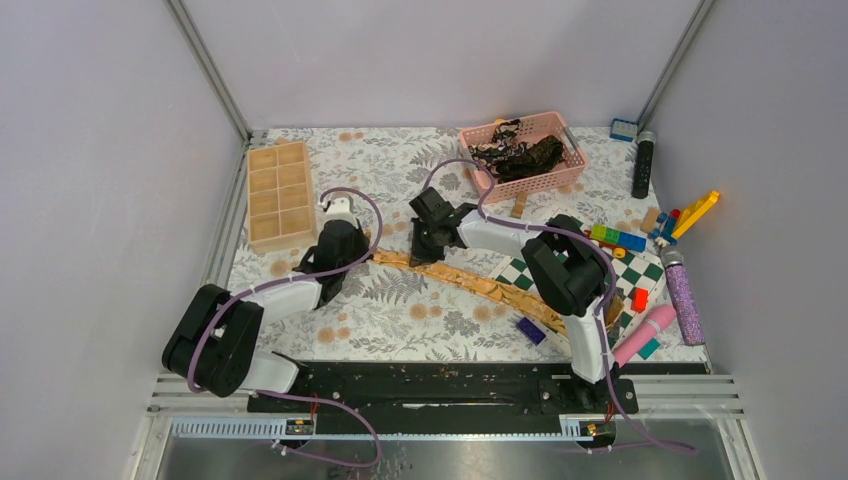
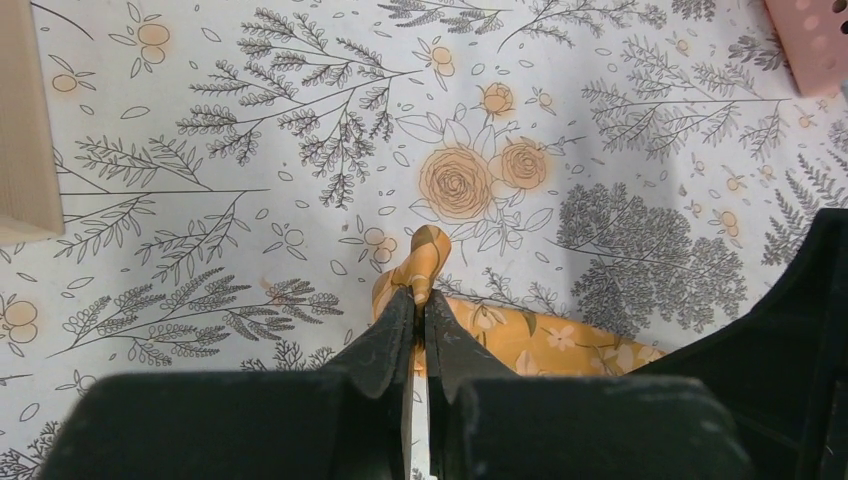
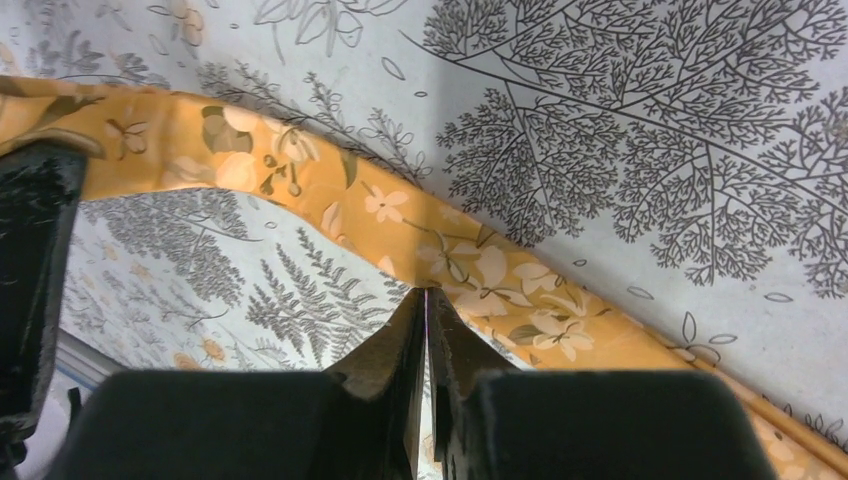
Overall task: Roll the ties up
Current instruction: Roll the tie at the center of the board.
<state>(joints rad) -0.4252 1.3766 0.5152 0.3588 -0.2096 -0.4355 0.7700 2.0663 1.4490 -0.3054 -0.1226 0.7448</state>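
Observation:
A golden-tan tie (image 1: 480, 285) with a small flower print lies slantwise across the floral table cover, from the middle toward the right arm's base. My left gripper (image 1: 366, 258) is shut on its narrow end (image 2: 430, 255), with the fingertips (image 2: 395, 320) pinching the fabric just above the cover. My right gripper (image 1: 422, 252) is a little further along the same tie. Its jaws are closed on the lower edge of the tie (image 3: 470, 265), which arches up off the cover there. Dark ties (image 1: 520, 155) lie bunched in the pink basket (image 1: 575, 172) at the back.
A wooden compartment tray (image 1: 280, 195) stands at the back left. A green-and-white checkered board (image 1: 632, 278), toy bricks (image 1: 617, 238), a black cylinder (image 1: 643, 165), a purple glitter bottle (image 1: 685, 300) and a pink object (image 1: 645, 335) crowd the right side.

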